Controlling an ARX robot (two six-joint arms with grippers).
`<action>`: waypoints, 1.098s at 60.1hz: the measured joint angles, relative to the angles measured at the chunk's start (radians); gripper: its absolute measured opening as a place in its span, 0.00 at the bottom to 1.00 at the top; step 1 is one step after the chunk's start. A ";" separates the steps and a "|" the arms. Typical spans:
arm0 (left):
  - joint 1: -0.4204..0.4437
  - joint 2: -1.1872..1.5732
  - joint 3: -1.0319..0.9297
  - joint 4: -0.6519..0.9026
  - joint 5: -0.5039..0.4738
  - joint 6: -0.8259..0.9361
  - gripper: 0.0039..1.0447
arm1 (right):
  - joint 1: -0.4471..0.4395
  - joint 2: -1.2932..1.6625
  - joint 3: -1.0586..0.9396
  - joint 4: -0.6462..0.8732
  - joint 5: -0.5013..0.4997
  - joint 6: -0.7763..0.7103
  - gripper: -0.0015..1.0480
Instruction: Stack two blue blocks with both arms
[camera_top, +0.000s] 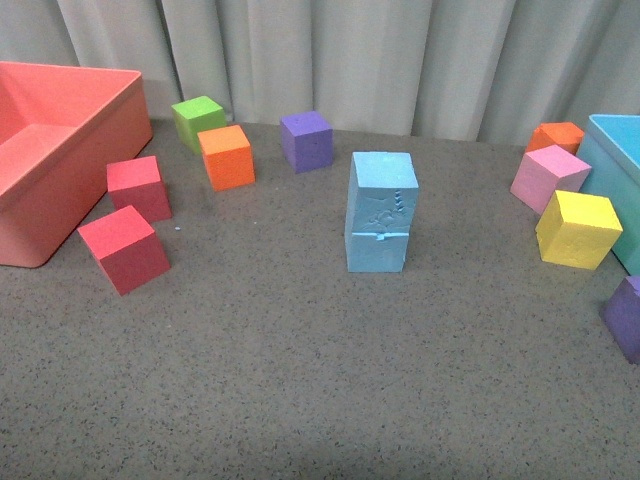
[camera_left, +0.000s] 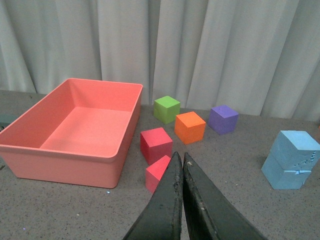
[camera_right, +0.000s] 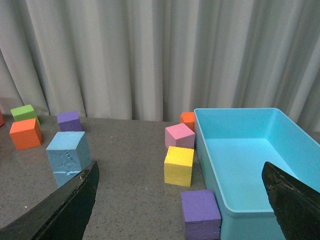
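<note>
Two light blue blocks stand stacked mid-table: the upper blue block (camera_top: 383, 190) with embossed relief rests on the lower blue block (camera_top: 378, 251). The stack also shows in the left wrist view as the blue stack (camera_left: 291, 160) and in the right wrist view as the blue stack (camera_right: 68, 156). Neither arm appears in the front view. My left gripper (camera_left: 182, 159) is shut with nothing between its fingers, well back from the stack. My right gripper (camera_right: 180, 172) is open and empty, with one finger (camera_right: 70, 202) showing near the stack side and the other finger (camera_right: 292, 200) over the turquoise bin.
A salmon bin (camera_top: 110, 110) sits far left beside two red cubes (camera_top: 124, 248), a green cube (camera_top: 197, 121), an orange cube (camera_top: 226, 156) and a purple cube (camera_top: 306, 139). At the right are a turquoise bin (camera_top: 615, 150), pink cube (camera_top: 549, 177), yellow cube (camera_top: 577, 229), orange cube (camera_top: 556, 135) and purple cube (camera_top: 627, 316).
</note>
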 joint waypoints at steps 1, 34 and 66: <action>0.000 -0.005 0.000 -0.005 0.000 0.000 0.03 | 0.000 0.000 0.000 0.000 0.000 0.000 0.91; 0.000 -0.223 0.000 -0.229 0.000 0.000 0.30 | 0.000 0.000 0.000 0.000 0.000 0.000 0.91; 0.000 -0.223 0.000 -0.229 0.000 0.002 0.94 | 0.000 0.000 0.000 0.000 0.000 0.000 0.91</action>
